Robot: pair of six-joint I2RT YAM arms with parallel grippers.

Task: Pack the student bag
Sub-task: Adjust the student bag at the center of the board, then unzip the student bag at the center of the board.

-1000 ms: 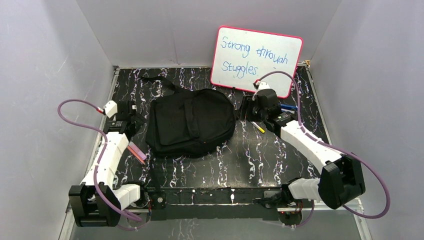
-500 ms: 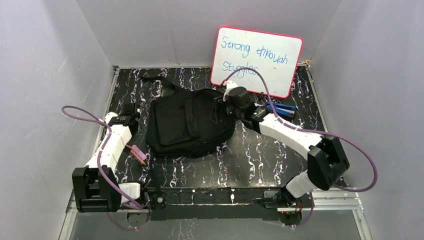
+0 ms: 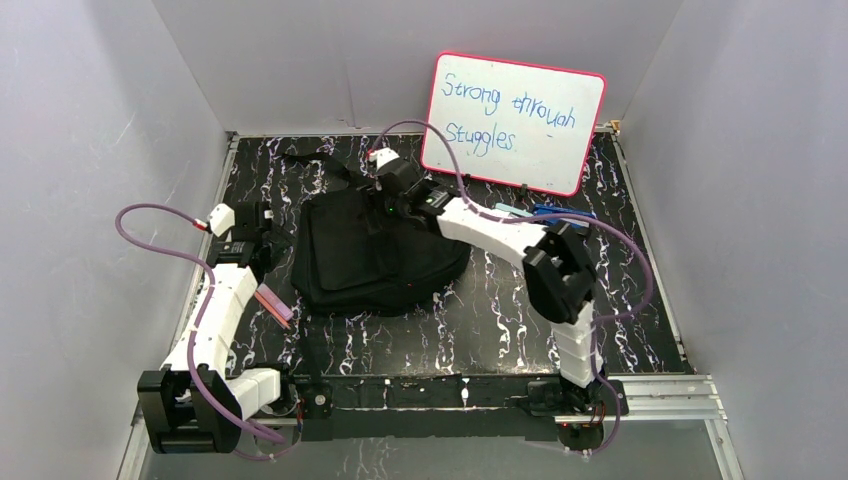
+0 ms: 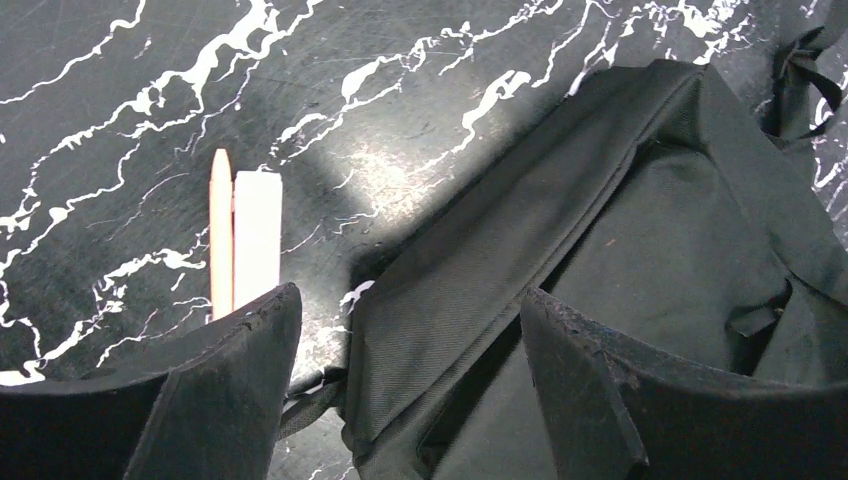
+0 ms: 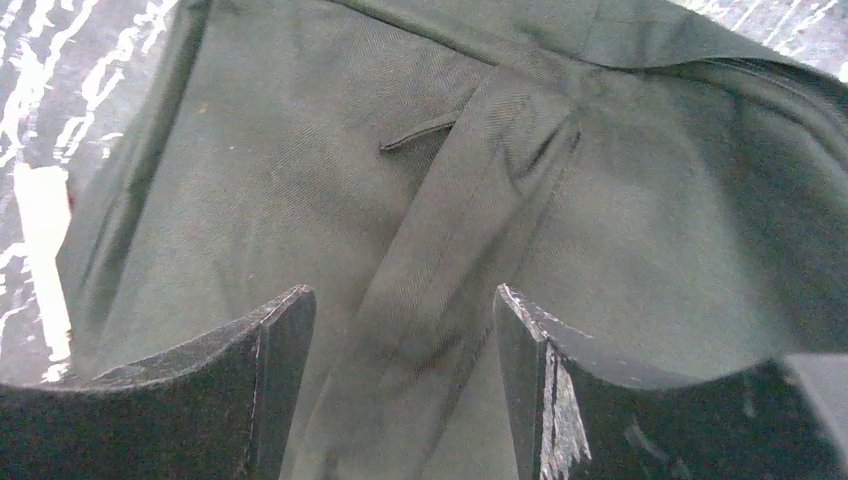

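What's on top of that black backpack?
Only the right gripper, open, poised over the student bag; contact is unclear. Nothing else lies on it. Fabric hides its inside.

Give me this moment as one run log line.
right gripper: open, over student bag | left gripper: open, at bag's left edge | held: nothing

Two tabletop robot arms wear the same livery: the left arm (image 3: pixel 215 320) and right arm (image 3: pixel 480 225) pair smooth white link shells with blocky black joint housings (image 3: pixel 560 265). A thin purple cable (image 3: pixel 150 205) loops off each, ending at a small white box (image 3: pixel 220 216) by the wrist. The left gripper (image 4: pixel 408 300) and right gripper (image 5: pixel 402 295) carry matte black fingers (image 5: pixel 560 400), scuffed pale along their edges.
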